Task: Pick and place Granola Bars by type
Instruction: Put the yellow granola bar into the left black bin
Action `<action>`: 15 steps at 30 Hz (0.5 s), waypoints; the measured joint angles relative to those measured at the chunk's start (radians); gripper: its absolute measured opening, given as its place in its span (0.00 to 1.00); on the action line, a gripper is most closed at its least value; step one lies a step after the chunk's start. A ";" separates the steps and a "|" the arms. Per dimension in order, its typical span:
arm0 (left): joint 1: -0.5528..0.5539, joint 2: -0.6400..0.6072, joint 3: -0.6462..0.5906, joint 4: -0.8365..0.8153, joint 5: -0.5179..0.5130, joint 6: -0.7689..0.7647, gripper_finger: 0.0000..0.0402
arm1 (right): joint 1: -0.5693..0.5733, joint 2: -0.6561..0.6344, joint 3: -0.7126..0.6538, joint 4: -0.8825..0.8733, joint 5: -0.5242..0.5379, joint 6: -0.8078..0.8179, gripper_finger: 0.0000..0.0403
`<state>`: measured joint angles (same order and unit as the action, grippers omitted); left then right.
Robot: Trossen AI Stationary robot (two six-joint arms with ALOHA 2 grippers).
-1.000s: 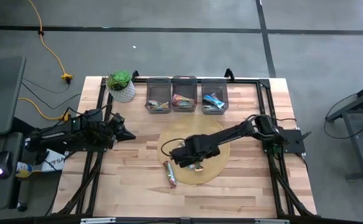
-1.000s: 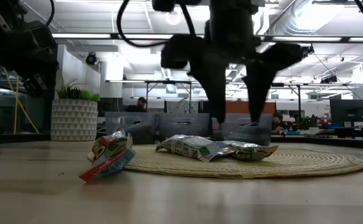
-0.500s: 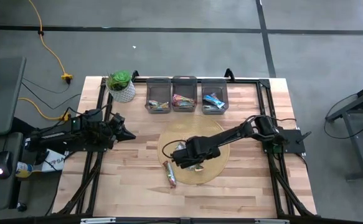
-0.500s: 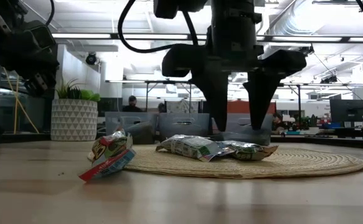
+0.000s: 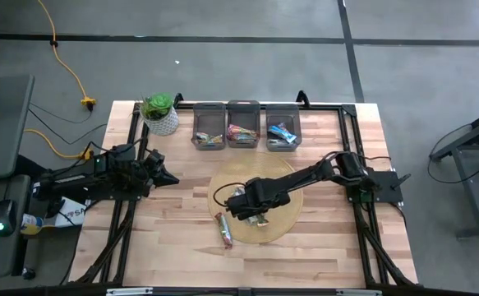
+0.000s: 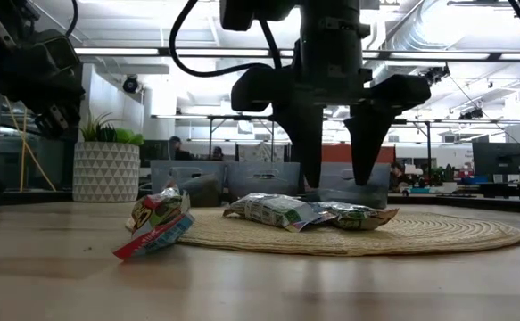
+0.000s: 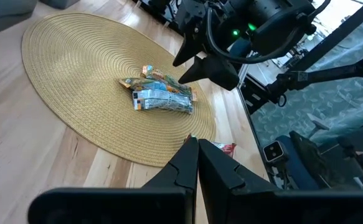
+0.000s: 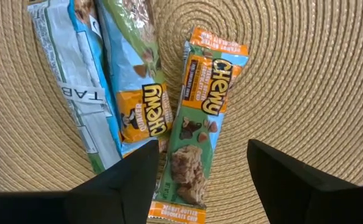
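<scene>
High view: three bins (image 5: 242,123) already hold bars; three bars (image 5: 248,207) lie on the mat (image 5: 284,215), one (image 5: 223,229) on the tabletop. Right end effector (image 5: 254,212), fingers apart, hovers over the mat's three.

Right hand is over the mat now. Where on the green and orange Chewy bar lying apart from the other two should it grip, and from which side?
Grip the green and orange Chewy bar across its narrow width at mid-length, coming straight down. It lies flat on the round woven mat, and the open right hand already straddles it. Its side facing away from the neighbouring bar is clear; the nearer side is tight, so I'd keep centred.
</scene>
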<state>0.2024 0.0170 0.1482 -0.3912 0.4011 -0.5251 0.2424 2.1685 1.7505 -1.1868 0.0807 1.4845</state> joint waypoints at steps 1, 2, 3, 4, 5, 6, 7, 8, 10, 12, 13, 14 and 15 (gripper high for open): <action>0.000 0.000 0.000 0.000 0.000 0.000 0.02 | 0.000 0.000 0.000 -0.003 0.000 0.000 0.57; 0.000 0.000 0.000 0.000 0.000 0.000 0.02 | 0.000 0.000 0.000 -0.005 -0.001 0.000 0.57; 0.000 0.000 0.000 0.000 0.000 0.000 0.02 | 0.000 0.000 0.000 -0.006 -0.001 -0.001 0.57; 0.000 0.000 0.000 0.000 0.000 0.000 0.02 | 0.000 0.000 0.000 -0.006 -0.004 -0.004 0.57; 0.000 0.000 0.000 0.000 0.000 0.000 0.02 | 0.000 0.000 -0.002 -0.001 -0.006 -0.005 0.57; 0.000 0.000 0.000 0.000 0.000 0.000 0.02 | 0.000 -0.002 -0.014 0.016 -0.010 -0.004 0.57; 0.000 0.000 0.000 0.000 0.000 0.000 0.02 | 0.000 -0.002 -0.028 0.032 -0.020 -0.004 0.57; 0.000 0.000 0.000 0.000 0.000 0.000 0.02 | 0.000 -0.002 -0.040 0.043 -0.035 -0.003 0.57; 0.000 0.000 0.000 0.000 0.000 0.000 0.02 | 0.000 -0.001 -0.066 0.078 -0.066 -0.003 0.57; 0.000 0.000 0.000 0.000 0.000 0.000 0.02 | 0.000 -0.001 -0.099 0.132 -0.083 0.008 0.57; 0.000 0.000 0.000 0.000 0.000 0.000 0.02 | 0.000 0.000 -0.110 0.142 -0.091 0.015 0.57; 0.000 0.000 0.000 0.000 0.000 0.000 0.02 | 0.000 0.001 -0.115 0.146 -0.093 0.018 0.57; 0.000 0.000 0.000 0.000 0.000 0.000 0.02 | 0.000 0.001 -0.119 0.153 -0.098 0.018 0.56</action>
<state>0.2024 0.0167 0.1482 -0.3912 0.4015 -0.5255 0.2424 2.1694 1.6313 -1.0341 -0.0173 1.5027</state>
